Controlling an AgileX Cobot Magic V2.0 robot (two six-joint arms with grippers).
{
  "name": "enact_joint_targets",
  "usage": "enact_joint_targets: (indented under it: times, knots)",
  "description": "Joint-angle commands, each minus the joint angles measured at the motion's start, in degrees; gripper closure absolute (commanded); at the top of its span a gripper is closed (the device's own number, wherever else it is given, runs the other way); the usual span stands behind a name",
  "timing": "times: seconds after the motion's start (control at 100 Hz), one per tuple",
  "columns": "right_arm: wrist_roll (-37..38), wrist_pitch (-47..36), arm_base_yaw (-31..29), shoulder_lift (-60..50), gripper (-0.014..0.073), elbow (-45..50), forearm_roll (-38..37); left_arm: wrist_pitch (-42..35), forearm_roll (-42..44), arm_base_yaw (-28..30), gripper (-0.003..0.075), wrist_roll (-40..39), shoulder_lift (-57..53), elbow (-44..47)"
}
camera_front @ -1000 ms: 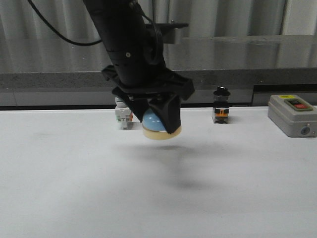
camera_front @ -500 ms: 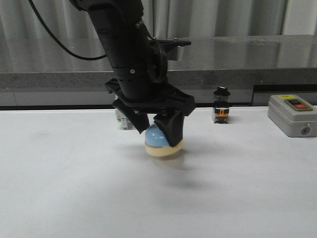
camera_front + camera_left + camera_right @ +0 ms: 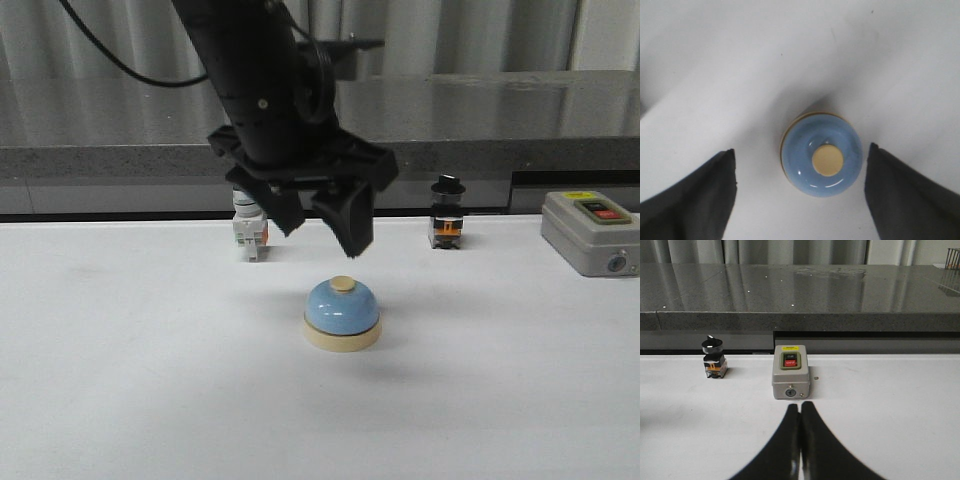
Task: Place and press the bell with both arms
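Front view shows the bell point(image 3: 342, 314) sitting upright on the white table point(image 3: 120, 380), free of any grip, with the left gripper point(image 3: 318, 228) hanging directly above it and its fingers spread wide, not touching the dome. From the left wrist view the bell point(image 3: 821, 155) lies between the two dark fingertips point(image 3: 695, 195), well apart from each, its cream button facing up. So the placing part looks done, and the pressing part is what remains. The right gripper point(image 3: 800, 440) has its fingers pressed together, and it points toward the grey switch box point(image 3: 791, 371) at the back of the table, with a small black-knobbed switch point(image 3: 713, 359) off to one side; the bell does not show in that view. By my judgement the next move calls for the right arm to swing over to the bell and come straight down so the joined fingertips meet the button squarely, while the left arm clears the space above it.
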Motion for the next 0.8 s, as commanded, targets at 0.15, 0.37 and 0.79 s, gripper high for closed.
enact_joint_targets:
  times: [0.15,0.37,0.79]
  knots:
    - [-0.3,-4.4,-0.2,-0.8,0.0662,-0.8,-0.5,-2.9,-0.7,3.0,0.0714,-5.5,-11.1,-1.6]
    - [-0.3,-4.4,-0.2,-0.8,0.0662,-0.8,-0.5,-2.6,-0.7,9.3,0.0741,-5.6,-18.0,-0.9]
    - [-0.3,-4.4,-0.2,-0.8,0.0662,-0.8,-0.5,-7.8,-0.7,26.2,0.0741,-5.6,-33.6,15.2]
